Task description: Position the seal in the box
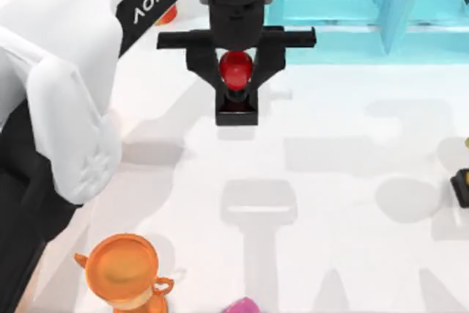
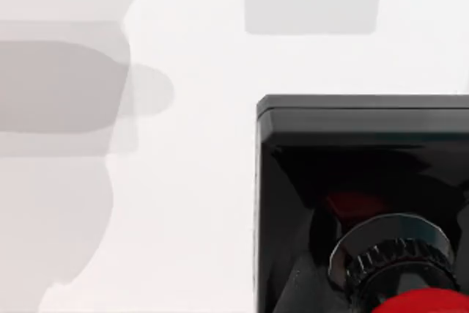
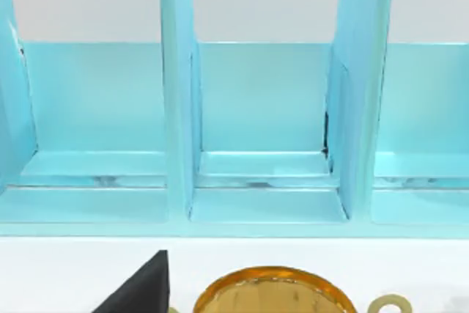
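Seen from above, the nearest edge of the white table [image 1: 330, 181] holds an orange trophy cup [image 1: 121, 269] at the left and, just beside it toward the middle, a sliver of something magenta [image 1: 243, 306]. At the far right edge sits a small dark object [image 1: 462, 185], cut off by the frame.

Farther back, near the middle of the table, the left arm [image 1: 66, 93] — white, with white AgileX lettering on a black band — reaches in from the left side. Its left gripper [image 1: 236, 71] hangs over the seal [image 1: 236, 97], and the two black fingers [image 1: 199, 64] are clamped on the round red knob from either side. The seal's black square base lies just below the fingertips, and a square shadow lies on the table just past it. In the left wrist view the seal [image 2: 363, 203] appears close up — black base, ribbed collar, a slice of red knob — against bare white table.

Farthest back, along the top edge, stands a cyan shelf unit [image 1: 352, 5]. A bit of orange [image 1: 168, 14] peeks out beside the arm.

The right wrist view faces the cyan shelf unit [image 3: 256, 130] and its open compartments, with a gold cup rim [image 3: 275, 295] in front.
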Available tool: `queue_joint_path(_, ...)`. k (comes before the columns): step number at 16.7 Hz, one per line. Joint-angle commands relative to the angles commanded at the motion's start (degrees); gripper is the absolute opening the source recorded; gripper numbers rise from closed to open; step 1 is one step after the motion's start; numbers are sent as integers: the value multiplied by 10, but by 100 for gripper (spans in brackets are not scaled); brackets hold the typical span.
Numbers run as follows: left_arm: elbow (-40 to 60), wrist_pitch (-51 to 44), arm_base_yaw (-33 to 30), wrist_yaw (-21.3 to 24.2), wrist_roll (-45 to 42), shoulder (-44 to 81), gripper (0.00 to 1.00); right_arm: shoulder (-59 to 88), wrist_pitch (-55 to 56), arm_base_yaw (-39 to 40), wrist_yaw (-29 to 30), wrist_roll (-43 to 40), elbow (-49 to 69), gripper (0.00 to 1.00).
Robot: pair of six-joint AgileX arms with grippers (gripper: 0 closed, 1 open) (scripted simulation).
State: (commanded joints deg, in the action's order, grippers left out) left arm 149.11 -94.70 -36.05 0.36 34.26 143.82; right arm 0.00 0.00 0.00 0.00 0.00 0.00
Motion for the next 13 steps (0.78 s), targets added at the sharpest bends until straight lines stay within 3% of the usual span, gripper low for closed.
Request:
queue_joint_path(9, 28, -32, 6, 0, -9, -2, 0, 0, 0, 0, 0, 0, 0, 100)
queue_joint_path(13, -41, -15, 65, -1, -91, -79, 0, 0, 0, 0, 0, 0, 0, 100)
